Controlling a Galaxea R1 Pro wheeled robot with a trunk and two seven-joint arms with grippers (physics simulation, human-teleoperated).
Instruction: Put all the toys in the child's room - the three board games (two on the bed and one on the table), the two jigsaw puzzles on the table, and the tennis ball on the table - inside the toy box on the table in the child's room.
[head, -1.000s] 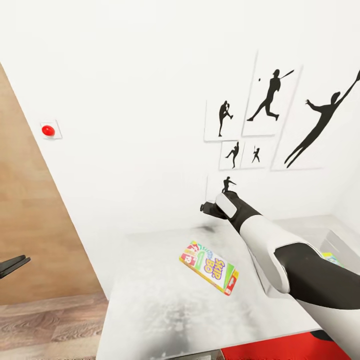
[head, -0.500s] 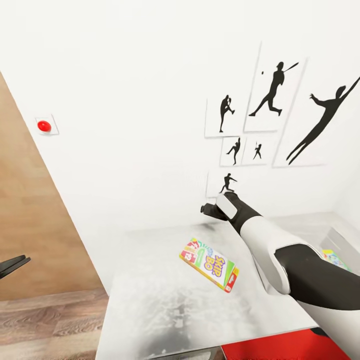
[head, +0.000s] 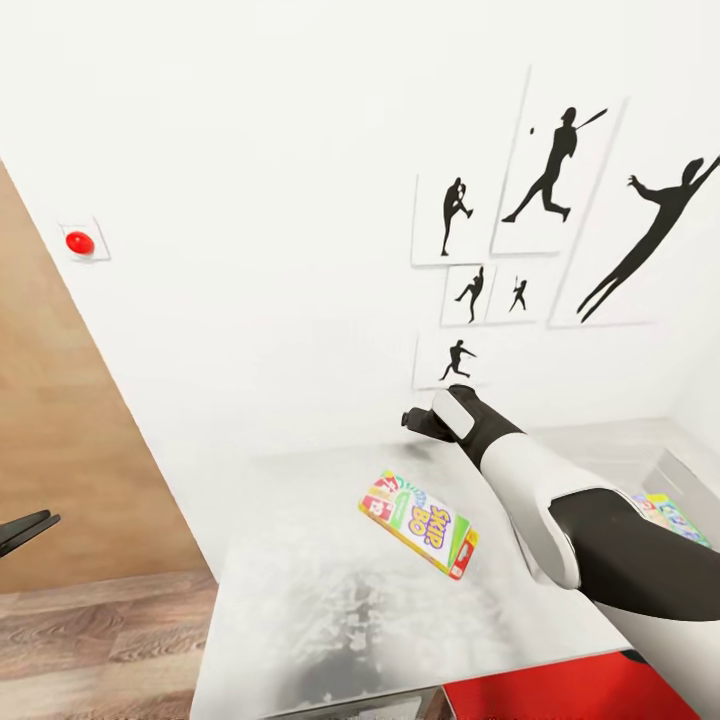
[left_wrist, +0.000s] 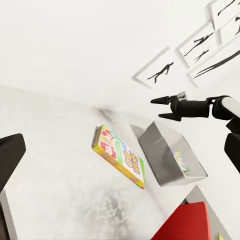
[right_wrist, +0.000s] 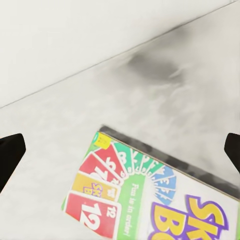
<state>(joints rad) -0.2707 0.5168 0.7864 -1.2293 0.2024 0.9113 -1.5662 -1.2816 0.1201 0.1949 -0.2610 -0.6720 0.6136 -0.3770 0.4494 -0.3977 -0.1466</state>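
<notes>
Fingers of the right gripper (left_wrist: 161, 108) stand apart and empty, poised above the far side of the table (head: 330, 620), touching nothing. Since a second ago only the view has tilted; the SKIP BO board game (head: 420, 522) still lies mid-table, ungrasped, the toy box (left_wrist: 167, 155) near the right edge.

A child's bedroom in a home is showing here; black athlete silhouette pictures (head: 560, 215) are hanging on a white wall (head: 250, 200); a SKIP BO game box (head: 420, 522) is lying on a white table (head: 300, 600); wood plank flooring (head: 90, 640) is running beside a brown wooden panel (head: 60, 460).
</notes>
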